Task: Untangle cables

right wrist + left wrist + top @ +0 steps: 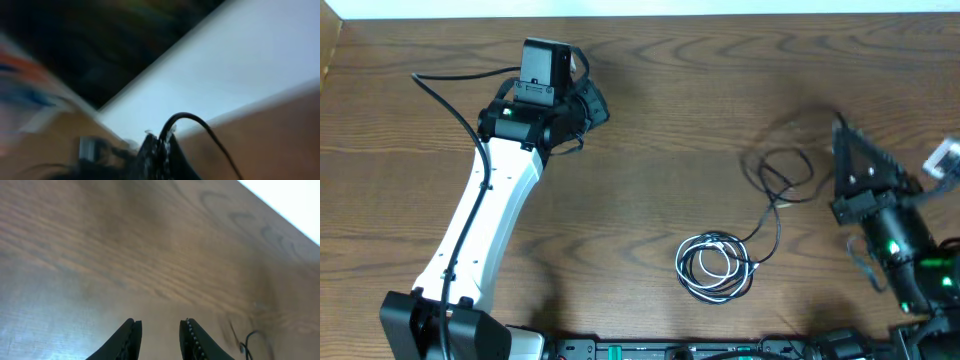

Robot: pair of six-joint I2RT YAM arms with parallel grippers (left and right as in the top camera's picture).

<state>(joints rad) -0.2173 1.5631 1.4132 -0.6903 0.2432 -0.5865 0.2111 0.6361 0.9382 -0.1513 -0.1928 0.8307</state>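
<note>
R gripper clenched on black cable; L gripper parted, empty. Lift slow, away from coil, so loops don't cinch.

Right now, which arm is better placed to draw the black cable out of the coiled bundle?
The right one, I think. The right gripper is shut on the black cable, which seems to run to the coiled bundle near it. The left gripper is open, holds nothing and is far off.
</note>
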